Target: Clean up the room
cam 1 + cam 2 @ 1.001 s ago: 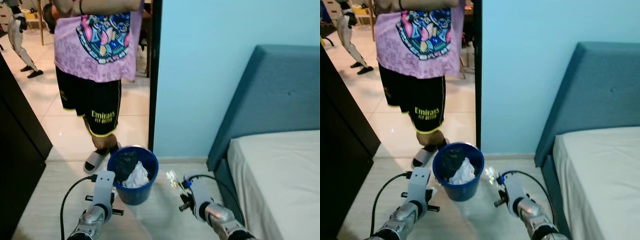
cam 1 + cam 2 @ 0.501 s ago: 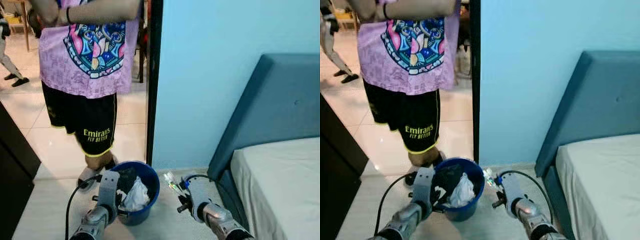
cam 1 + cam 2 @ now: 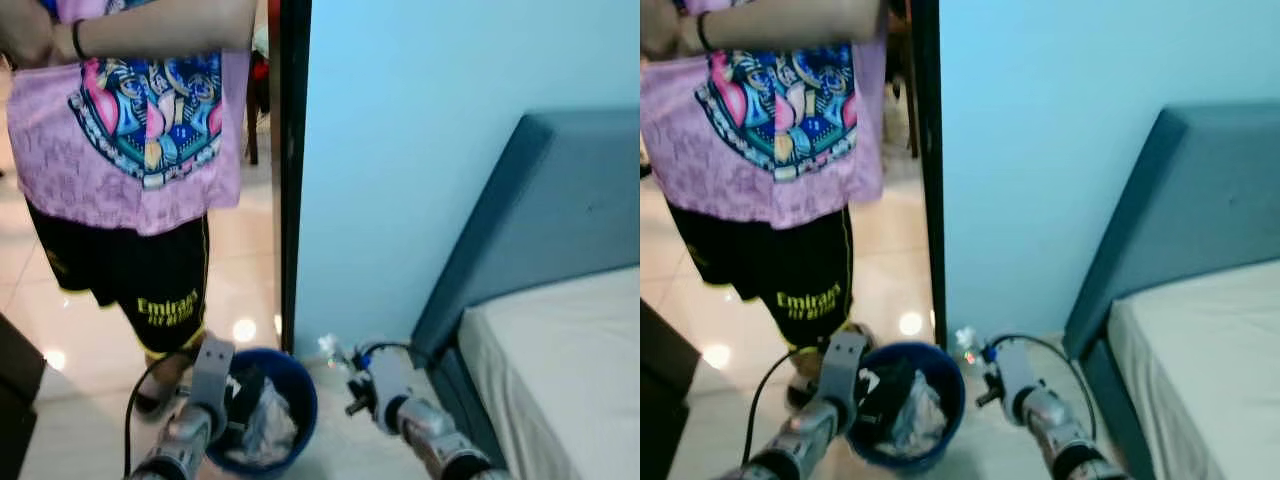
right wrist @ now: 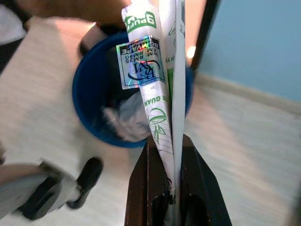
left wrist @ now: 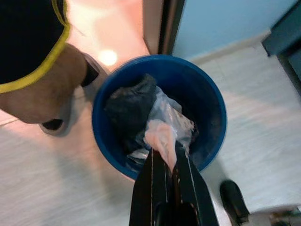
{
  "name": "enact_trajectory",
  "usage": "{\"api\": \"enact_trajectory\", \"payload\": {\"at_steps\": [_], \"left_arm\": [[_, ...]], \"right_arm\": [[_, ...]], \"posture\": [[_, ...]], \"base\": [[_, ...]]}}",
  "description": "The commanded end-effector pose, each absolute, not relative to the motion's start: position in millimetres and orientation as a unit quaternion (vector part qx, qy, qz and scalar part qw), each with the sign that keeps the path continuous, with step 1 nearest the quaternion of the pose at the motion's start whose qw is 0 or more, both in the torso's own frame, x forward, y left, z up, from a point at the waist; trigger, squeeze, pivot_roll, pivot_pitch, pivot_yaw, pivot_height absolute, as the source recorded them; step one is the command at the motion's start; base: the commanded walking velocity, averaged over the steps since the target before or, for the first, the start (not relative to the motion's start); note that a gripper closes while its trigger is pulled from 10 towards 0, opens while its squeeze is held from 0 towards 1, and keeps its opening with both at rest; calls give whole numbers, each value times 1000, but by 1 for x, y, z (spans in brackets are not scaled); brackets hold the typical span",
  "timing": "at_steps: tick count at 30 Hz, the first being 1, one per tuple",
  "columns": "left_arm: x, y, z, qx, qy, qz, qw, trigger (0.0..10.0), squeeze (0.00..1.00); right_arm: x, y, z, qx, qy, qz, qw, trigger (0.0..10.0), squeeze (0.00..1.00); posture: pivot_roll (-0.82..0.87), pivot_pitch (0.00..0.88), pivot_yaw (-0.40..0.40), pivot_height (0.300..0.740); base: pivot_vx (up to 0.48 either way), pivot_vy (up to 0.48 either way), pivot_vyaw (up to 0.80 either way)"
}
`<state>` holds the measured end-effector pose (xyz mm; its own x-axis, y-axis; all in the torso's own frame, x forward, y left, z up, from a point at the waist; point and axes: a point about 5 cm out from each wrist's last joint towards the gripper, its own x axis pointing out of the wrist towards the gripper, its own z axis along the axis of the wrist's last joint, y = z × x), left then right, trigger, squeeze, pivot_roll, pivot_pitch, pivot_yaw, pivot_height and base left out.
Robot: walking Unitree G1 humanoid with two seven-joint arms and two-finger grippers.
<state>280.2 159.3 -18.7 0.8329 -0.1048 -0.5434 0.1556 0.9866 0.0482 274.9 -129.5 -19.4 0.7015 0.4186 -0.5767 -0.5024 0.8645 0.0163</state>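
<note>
A blue bucket stands on the floor by the doorway, holding dark cloth and crumpled white plastic. My left gripper hangs over the bucket's near rim, shut on a pale pinkish plastic wrapper that reaches into the bucket. My right gripper is shut on a flattened white and green carton with a shiny sticker, held just to the right of the bucket and above the floor. In the left eye view that carton pokes up from the right gripper.
A person in a purple shirt and black shorts stands close behind the bucket in the doorway. A black door frame and a light blue wall lie ahead. A bed with a blue headboard is on the right.
The camera has moved closer and the whole scene has shifted down. My left gripper has come from beside the bucket to over its rim. My right gripper with the carton has risen slightly.
</note>
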Motion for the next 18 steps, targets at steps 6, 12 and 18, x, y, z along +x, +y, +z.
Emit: {"api": "enact_trajectory", "payload": {"at_steps": [6, 12, 18], "left_arm": [[290, 149, -10, 40, 264, -77, 961, 10000, 0], [305, 134, 5, 26, 232, -112, 966, 10000, 0], [313, 130, 13, 45, 222, -128, 966, 10000, 55]], "right_arm": [[266, -137, -27, -68, 307, 239, 919, 10000, 0], [260, -138, -30, -63, 302, 236, 922, 10000, 0], [254, -138, -34, -60, 299, 237, 922, 10000, 0]], "posture": [[-166, 133, -32, 740], [-217, 180, -30, 740], [-247, 210, -32, 740]], "base": [[0, 0, 0], [0, 0, 0], [0, 0, 0]]}}
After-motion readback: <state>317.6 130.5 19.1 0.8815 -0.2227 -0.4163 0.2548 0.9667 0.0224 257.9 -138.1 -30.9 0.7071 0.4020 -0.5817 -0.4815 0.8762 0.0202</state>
